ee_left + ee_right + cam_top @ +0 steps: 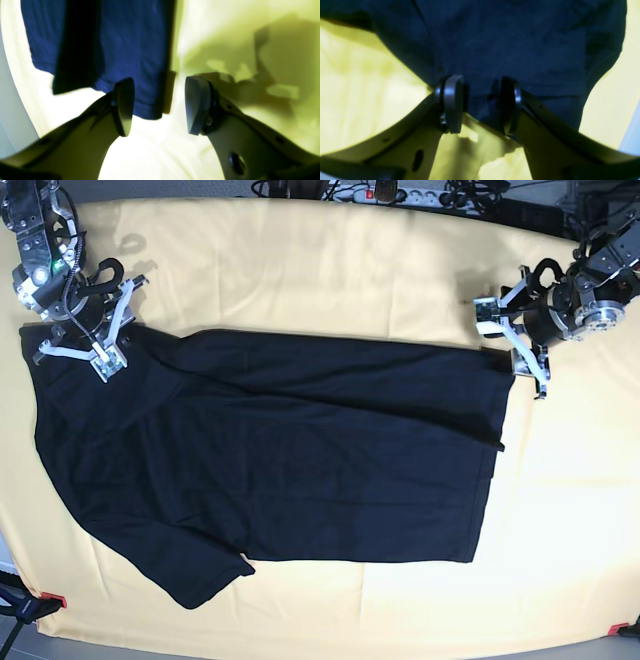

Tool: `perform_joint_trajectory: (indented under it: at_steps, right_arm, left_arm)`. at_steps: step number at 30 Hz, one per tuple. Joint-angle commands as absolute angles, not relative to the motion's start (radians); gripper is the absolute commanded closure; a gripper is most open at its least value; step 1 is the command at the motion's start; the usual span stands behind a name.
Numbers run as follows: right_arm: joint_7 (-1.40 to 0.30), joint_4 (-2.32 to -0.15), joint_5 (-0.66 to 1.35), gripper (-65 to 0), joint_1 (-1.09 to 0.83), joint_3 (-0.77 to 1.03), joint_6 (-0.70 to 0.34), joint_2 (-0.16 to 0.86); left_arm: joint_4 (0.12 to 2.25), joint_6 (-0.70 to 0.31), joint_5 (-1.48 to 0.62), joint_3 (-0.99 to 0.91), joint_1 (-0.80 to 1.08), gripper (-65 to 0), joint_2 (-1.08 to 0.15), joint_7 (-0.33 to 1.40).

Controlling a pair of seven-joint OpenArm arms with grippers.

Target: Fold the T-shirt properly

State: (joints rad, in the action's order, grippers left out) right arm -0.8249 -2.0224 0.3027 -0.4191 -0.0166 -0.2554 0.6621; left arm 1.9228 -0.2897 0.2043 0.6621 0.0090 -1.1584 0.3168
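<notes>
Arms hover over T-shirt corners, each gripper spread.

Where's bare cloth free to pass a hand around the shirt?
Free: the yellow cloth above the T-shirt, between the two arms, and the strip right of its hem. Crowded: both upper corners, at the right pincer and left pincer.

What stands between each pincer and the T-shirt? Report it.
Nothing visible. The left pincer hangs open at the T-shirt corner; the right pincer is open over the fabric near its edge.
</notes>
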Motion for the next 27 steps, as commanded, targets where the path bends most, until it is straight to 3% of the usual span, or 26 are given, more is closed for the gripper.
perform_joint_trajectory:
  at_steps: [1,27]
  right_arm:
    - [-0.814,-2.040,0.288,-27.3,-0.413,-0.006,-0.251,0.678]
    - [-0.797,-2.040,0.289,-27.3,-0.413,-0.007,-0.251,0.678]
  left_arm:
    - [1.919,-0.278,0.215,0.653,0.000,-32.9,-1.173,0.307]
    - [1.778,-0.278,0.209,0.653,-0.087,-32.9,-1.115,0.202]
